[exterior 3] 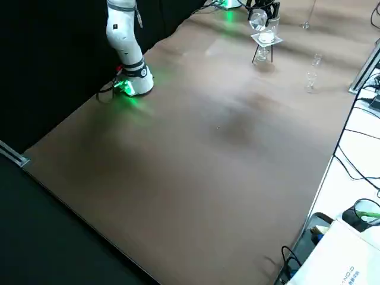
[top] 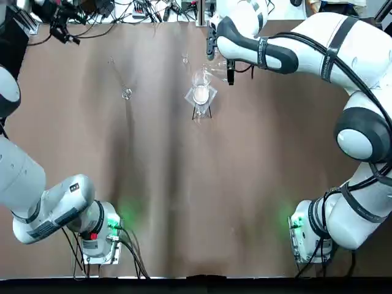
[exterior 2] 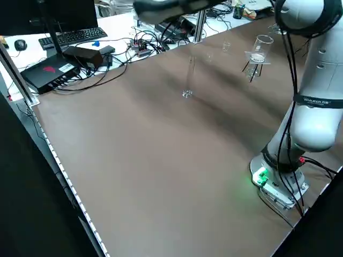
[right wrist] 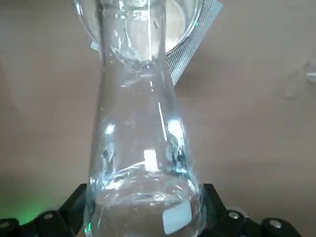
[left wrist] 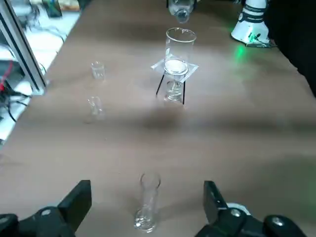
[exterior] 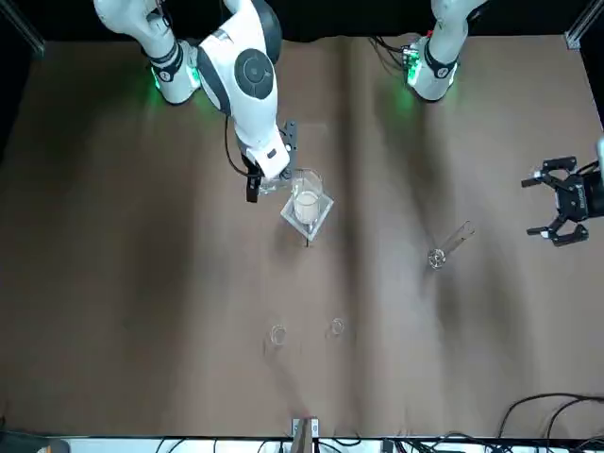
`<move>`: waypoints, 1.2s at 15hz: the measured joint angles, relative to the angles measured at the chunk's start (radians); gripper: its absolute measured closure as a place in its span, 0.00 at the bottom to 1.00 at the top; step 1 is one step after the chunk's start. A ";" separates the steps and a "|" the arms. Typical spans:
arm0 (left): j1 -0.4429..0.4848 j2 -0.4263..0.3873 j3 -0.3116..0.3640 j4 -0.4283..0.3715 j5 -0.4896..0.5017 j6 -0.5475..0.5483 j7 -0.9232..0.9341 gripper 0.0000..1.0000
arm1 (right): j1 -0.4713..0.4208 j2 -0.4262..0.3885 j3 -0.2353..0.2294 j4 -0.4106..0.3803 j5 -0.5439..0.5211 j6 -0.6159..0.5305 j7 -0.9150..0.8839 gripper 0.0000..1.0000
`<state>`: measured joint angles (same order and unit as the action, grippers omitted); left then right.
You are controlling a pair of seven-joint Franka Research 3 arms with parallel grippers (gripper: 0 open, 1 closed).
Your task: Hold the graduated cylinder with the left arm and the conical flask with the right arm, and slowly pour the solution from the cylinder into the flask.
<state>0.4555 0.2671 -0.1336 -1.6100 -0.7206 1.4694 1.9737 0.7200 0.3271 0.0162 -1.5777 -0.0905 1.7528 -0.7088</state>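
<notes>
The graduated cylinder (top: 126, 92) stands upright on its round foot on the left half of the table, untouched. My left gripper (top: 61, 27) hovers open near the far left edge; in its wrist view the cylinder (left wrist: 148, 207) stands ahead of the left gripper (left wrist: 147, 190), apart from both fingers. My right gripper (top: 219, 61) is shut on the conical flask (right wrist: 143, 148), held above the table and tilted, its neck toward the beaker (top: 201, 93). Some clear liquid sits in the flask's body. From the front, the right gripper (exterior: 271, 162) holds the flask (exterior: 272, 185) next to the beaker (exterior: 305, 203).
The wide beaker with a white disc (left wrist: 177, 54) stands on a mesh-topped tripod at the table's far middle. Two tiny vials (exterior: 276, 334) (exterior: 336, 327) stand beyond it near the far edge. Cables and electronics (exterior 2: 59, 67) lie off the table's far side.
</notes>
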 joint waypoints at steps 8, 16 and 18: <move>-0.232 -0.075 -0.004 -0.001 0.232 0.156 -0.512 0.00 | 0.035 0.000 0.000 0.022 -0.080 -0.027 0.054 0.04; -0.289 -0.139 -0.128 -0.003 0.590 0.184 -1.249 0.00 | 0.048 0.000 -0.001 0.023 -0.114 -0.028 0.067 0.04; -0.289 -0.149 -0.158 -0.005 0.659 0.183 -1.432 0.00 | 0.048 0.000 -0.001 0.023 -0.116 -0.029 0.068 0.04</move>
<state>0.1667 0.1182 -0.2918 -1.6152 -0.0613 1.6522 0.5414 0.7677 0.3272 0.0155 -1.5552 -0.2063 1.7241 -0.6411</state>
